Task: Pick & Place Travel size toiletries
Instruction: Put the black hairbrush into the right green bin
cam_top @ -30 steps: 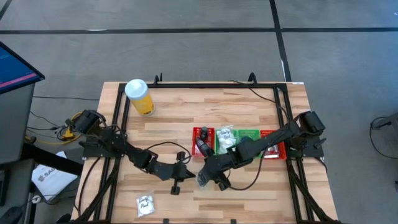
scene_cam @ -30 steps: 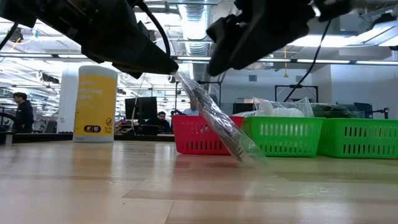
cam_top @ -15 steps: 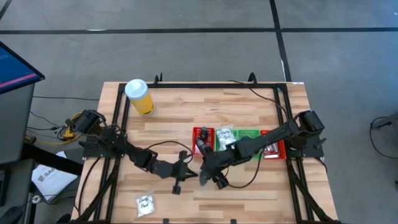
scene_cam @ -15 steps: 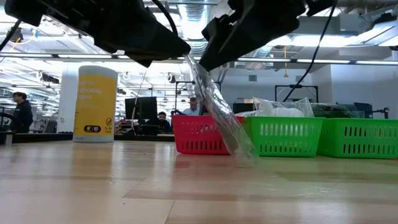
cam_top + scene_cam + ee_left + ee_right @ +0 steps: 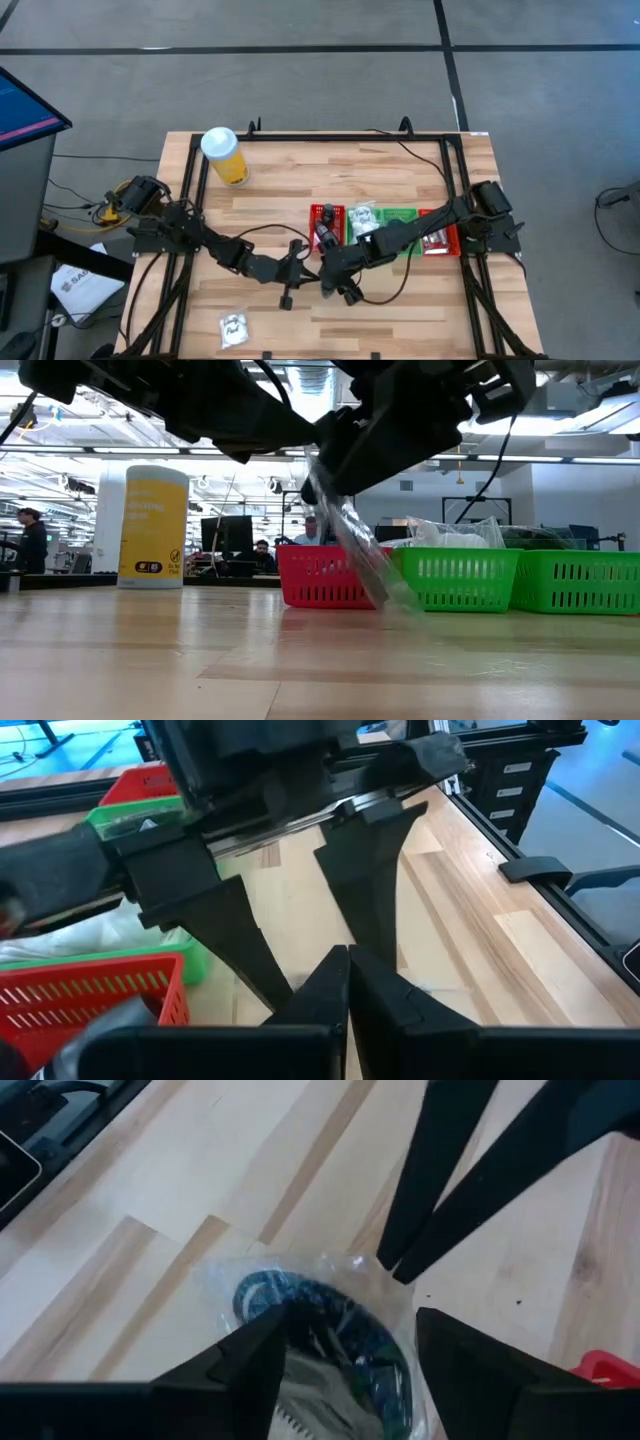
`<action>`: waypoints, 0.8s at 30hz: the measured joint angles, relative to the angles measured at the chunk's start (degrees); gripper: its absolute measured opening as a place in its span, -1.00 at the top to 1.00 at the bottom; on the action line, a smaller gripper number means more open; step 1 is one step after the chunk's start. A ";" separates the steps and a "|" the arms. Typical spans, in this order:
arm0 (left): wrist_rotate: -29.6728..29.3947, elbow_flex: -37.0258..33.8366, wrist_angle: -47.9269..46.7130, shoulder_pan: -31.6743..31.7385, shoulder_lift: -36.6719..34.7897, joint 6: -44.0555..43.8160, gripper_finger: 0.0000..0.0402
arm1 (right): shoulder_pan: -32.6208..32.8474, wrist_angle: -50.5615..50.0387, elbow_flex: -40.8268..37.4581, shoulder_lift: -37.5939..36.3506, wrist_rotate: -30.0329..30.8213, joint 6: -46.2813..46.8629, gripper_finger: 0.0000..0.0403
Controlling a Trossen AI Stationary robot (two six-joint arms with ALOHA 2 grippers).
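The left gripper, clenched on the top edge of a clear bag, hangs it slanting above the worktop. The right gripper straddles it, fingers spread, nearest the bag.

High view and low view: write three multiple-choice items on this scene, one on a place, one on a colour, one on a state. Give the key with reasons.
1. Where does the yellow cylinder stand?
A. In a tray
B. Near a table corner on the left arm's side
C. Between the grippers

2. What colour is the tray closest to the hanging clear bag?
A. Red
B. Blue
C. Yellow

3. How is the left gripper?
A. Wide open
B. Shut on the cylinder
C. Shut on the clear bag

Key: 1 B, the yellow cylinder stands apart from the trays. 2 A, the red tray is right behind the clear bag. 3 C, the left gripper pinches the bag's edge.
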 joint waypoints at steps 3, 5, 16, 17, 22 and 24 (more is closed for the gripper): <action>-0.01 0.00 0.09 0.00 0.00 0.12 1.00 | 0.09 -0.40 0.00 0.00 -0.33 0.02 0.11; -0.01 0.00 0.09 0.00 0.00 0.14 1.00 | 0.11 -0.76 0.00 0.00 -1.37 0.05 0.30; -0.04 0.00 0.01 -0.19 0.00 -1.71 1.00 | 0.28 -3.57 0.00 -0.02 -4.46 4.96 0.71; -0.04 0.00 -0.09 -0.25 0.00 -1.87 1.00 | 0.64 -3.84 0.00 -0.02 -4.54 5.36 0.67; -0.03 0.02 -0.18 -0.26 0.00 -2.16 1.00 | 3.65 -6.10 -0.16 -0.04 -4.94 5.70 0.45; -0.03 0.02 -0.18 -0.26 0.00 -2.25 1.00 | 4.87 -7.42 -0.33 -0.06 -2.92 5.75 0.35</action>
